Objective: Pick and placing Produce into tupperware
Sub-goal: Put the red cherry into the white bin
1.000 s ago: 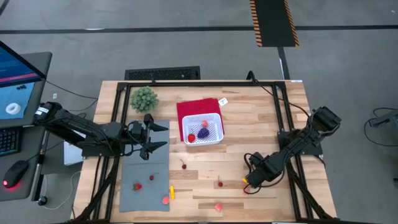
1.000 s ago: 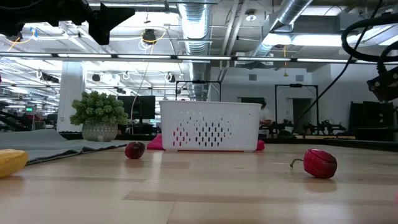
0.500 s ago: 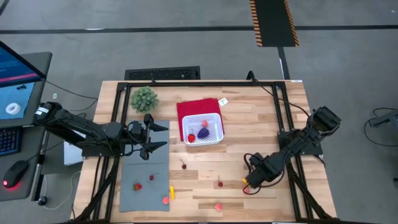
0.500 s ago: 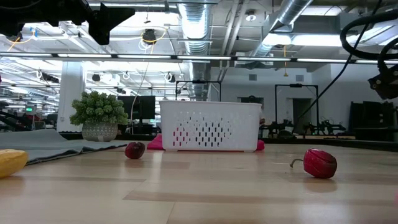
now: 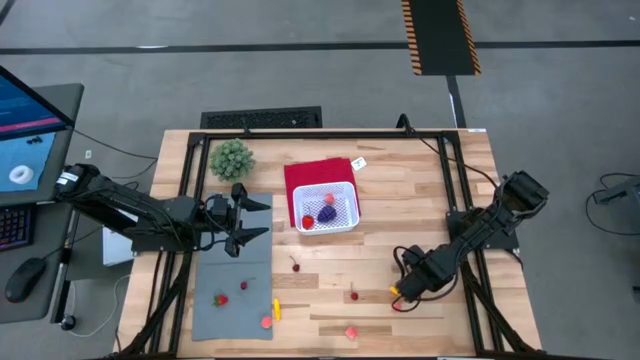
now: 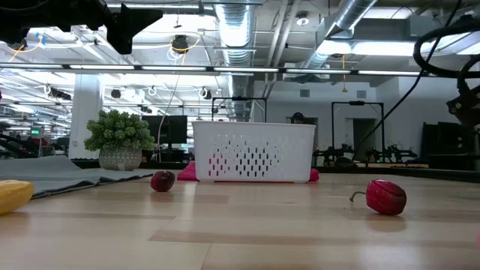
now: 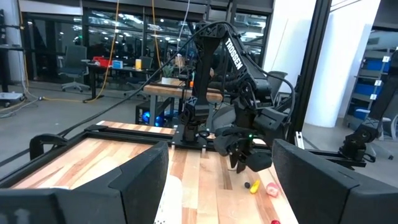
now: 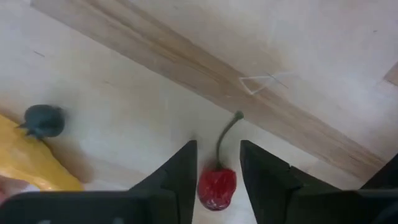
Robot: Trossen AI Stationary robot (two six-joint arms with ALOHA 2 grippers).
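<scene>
White latticed plastic, the small square tupperware (image 5: 331,210) sits on a flat red cloth (image 5: 305,176) near the table's middle and already holds a few toy produce pieces, red, pink and one purple (image 5: 327,213). By my count about ten more lie loose: two red ones (image 5: 296,266) on the bare wood, a pink one near the front edge, three on the grey mat (image 5: 232,300), a yellow one by its edge, and three by the right gripper. The right gripper (image 8: 215,174) is down at the table with its fingers partly apart around a small red stemmed fruit (image 8: 217,185), not clamped on it, while the left gripper (image 5: 240,218) waits wide open and empty above the mat's far end; so I judge the job roughly a quarter done.
</scene>
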